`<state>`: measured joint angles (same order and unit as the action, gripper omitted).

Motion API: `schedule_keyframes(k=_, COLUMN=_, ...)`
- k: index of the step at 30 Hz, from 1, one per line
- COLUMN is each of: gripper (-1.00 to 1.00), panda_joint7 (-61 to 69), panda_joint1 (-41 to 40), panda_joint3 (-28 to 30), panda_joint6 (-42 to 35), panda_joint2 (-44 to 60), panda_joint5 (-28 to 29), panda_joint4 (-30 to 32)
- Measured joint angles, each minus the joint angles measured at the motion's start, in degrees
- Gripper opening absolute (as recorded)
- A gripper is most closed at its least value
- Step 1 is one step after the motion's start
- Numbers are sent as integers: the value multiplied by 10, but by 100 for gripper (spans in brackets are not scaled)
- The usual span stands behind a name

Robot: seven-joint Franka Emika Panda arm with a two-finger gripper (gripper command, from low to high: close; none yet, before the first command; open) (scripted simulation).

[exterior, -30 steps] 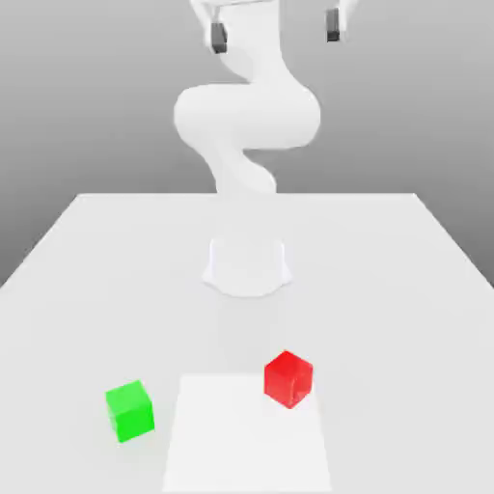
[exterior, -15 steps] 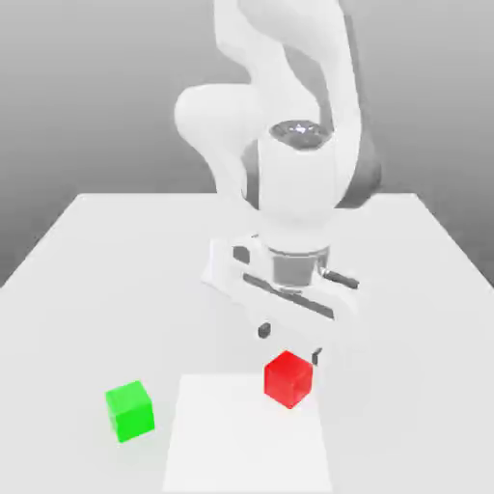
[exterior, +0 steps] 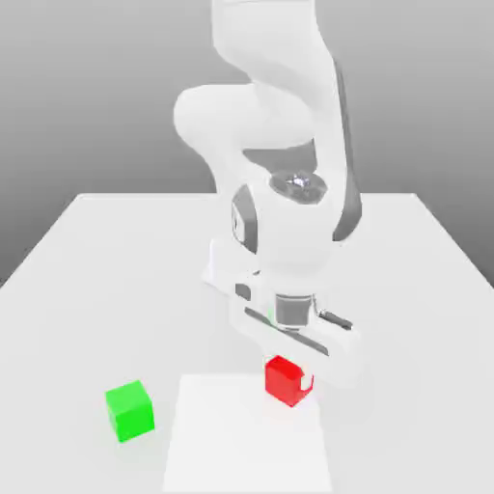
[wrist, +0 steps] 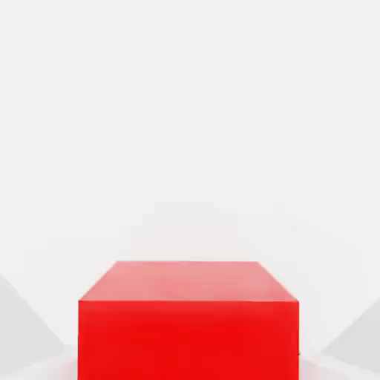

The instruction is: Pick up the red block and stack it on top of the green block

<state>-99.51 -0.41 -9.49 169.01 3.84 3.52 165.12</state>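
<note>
Sitting on the white desk, near its front edge at the back corner of a paler square patch: the small matte bright red cube, now with the white two-finger hand lowered onto it from above and pinching its sides, where a second ago hanging high and spread wide, well clear. Filling the near foreground of the hand view, the red cube, square on. Resting well apart toward the exterior view's left, untouched: the small bright green cube. Judging the grasp just completed; lifting, carrying across and stacking on green not yet done.
</note>
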Motion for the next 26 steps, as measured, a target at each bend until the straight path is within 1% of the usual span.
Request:
schedule_keyframes(k=2, gripper=-100, panda_joint7=24, panda_joint1=8, panda_joint3=-5, panda_joint6=-34, panda_joint2=-41, panda_joint5=-34, panda_joint4=6)
schedule_keyframes(k=4, gripper=-100, panda_joint7=47, panda_joint1=7, panda_joint3=4, panda_joint6=-66, panda_joint2=-74, panda_joint5=-52, panda_joint4=7)
schedule_keyframes(k=8, gripper=-100, panda_joint7=134, panda_joint1=-33, panda_joint3=49, panda_joint6=-101, panda_joint2=-79, panda_joint5=-49, panda_joint4=-23)
schedule_keyframes(k=17, gripper=-100, panda_joint7=359, panda_joint1=-168, panda_joint3=140, panda_joint6=-167, panda_joint2=-60, panda_joint5=-34, panda_joint4=-107)
schedule_keyframes(k=19, gripper=-100, panda_joint7=384, panda_joint1=-192, panda_joint3=139, panda_joint6=-151, panda_joint2=-35, panda_joint5=-36, panda_joint4=-116)
schedule_keyframes(k=23, gripper=-100, panda_joint7=399, panda_joint1=-191, panda_joint3=124, panda_joint6=-80, panda_joint2=43, panda_joint5=-48, panda_joint4=-122)
schedule_keyframes(k=24, gripper=100, panda_joint7=401, panda_joint1=-192, panda_joint3=123, panda_joint6=-68, panda_joint2=55, panda_joint5=-50, panda_joint4=-123)
schedule_keyframes(k=26, gripper=100, panda_joint7=401, panda_joint1=-192, panda_joint3=123, panda_joint6=-68, panda_joint2=55, panda_joint5=-50, panda_joint4=-123)
